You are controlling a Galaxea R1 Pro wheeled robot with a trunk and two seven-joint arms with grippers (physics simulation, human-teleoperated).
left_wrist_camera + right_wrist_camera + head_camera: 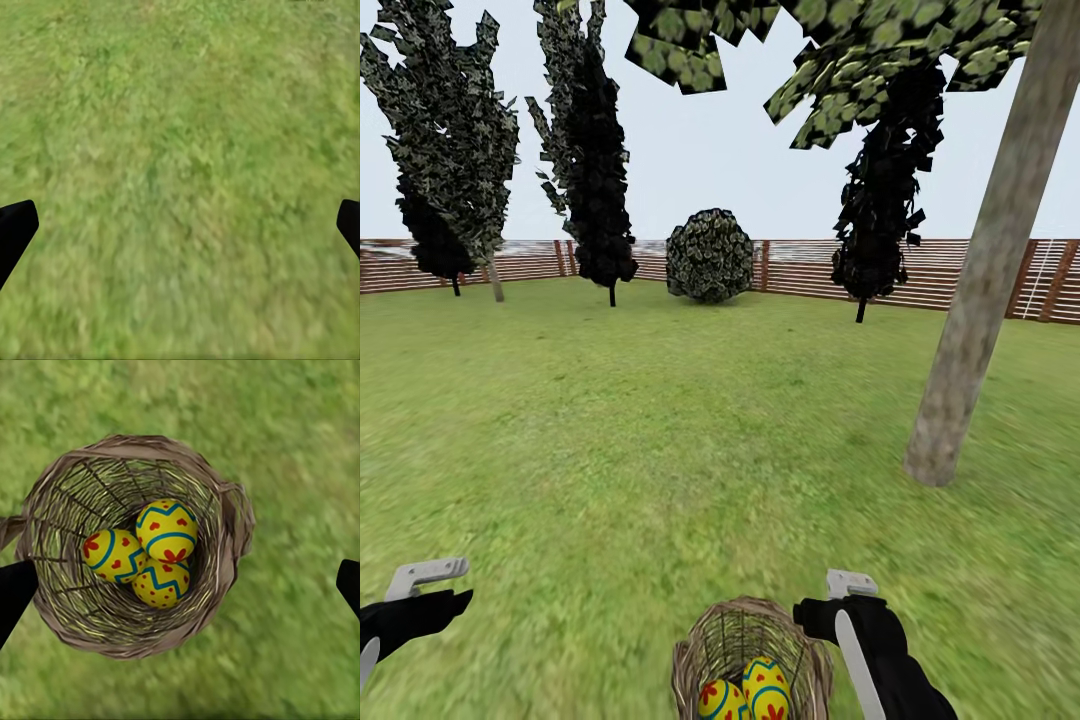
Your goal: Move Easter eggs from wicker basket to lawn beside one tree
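Right wrist view: wicker basket (225, 521) sits upright on the lawn (300, 435), all three Easter eggs (150, 551) clustered touching at its bottom; right gripper (180, 585) hangs above it, fingers spread wide to either side of the basket, holding nothing. Head view: basket at the bottom edge just beside the right gripper (850, 590), two eggs visible inside, pale-trunked tree (980, 310) ahead to the right, well apart from the basket. Left wrist view: left gripper (180, 225) over bare grass, fingers wide apart, empty.
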